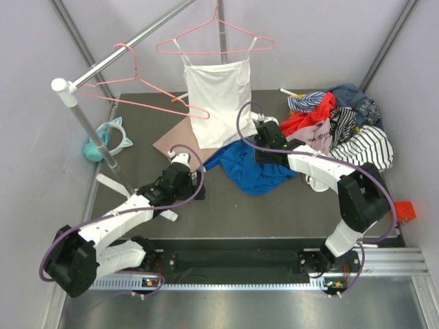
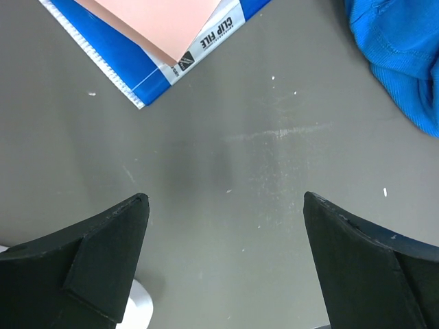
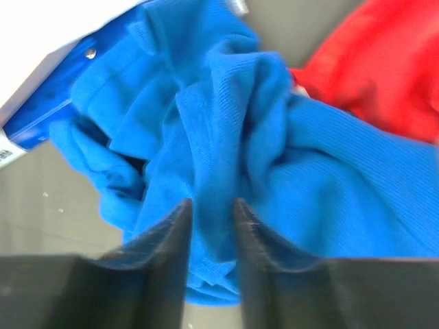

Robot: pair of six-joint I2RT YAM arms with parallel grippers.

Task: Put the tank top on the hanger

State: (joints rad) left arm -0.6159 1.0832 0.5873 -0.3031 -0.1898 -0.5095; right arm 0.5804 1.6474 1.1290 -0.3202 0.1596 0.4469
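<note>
Two black fingers of the right gripper point(image 3: 210, 209) stand close together, with only a narrow gap, and a fold of the tank top point(image 3: 329, 178) is pinched between them. In the right wrist view the blue fabric fills the middle of the frame in many wrinkles. A red garment point(image 3: 370, 62) is in the upper right, touching the blue cloth, and one corner of a blue clip file point(image 3: 34, 116) shows at the left edge.

In the top view the right gripper point(image 1: 264, 140) is at the upper edge of the tank top point(image 1: 254, 168), which lies crumpled on the dark table point(image 1: 226, 212), a little right of the frame centre. Just to the right of it is a pile of clothes point(image 1: 350, 127).

The left gripper point(image 2: 226, 205) is spread wide and holds nothing; under it is bare table point(image 2: 240, 137). The clip file point(image 2: 171, 41) is in the upper left of its view and an edge of the tank top point(image 2: 405, 48) in the upper right. From above, the left gripper point(image 1: 182, 161) is left of the blue cloth and apart from it.

The hanger point(image 1: 164, 92) hangs bare on the metal rail point(image 1: 123, 51) in the upper left, well apart from the tank top. A second hanger point(image 1: 206, 52) at the top centre carries a white camisole point(image 1: 219, 99).
</note>
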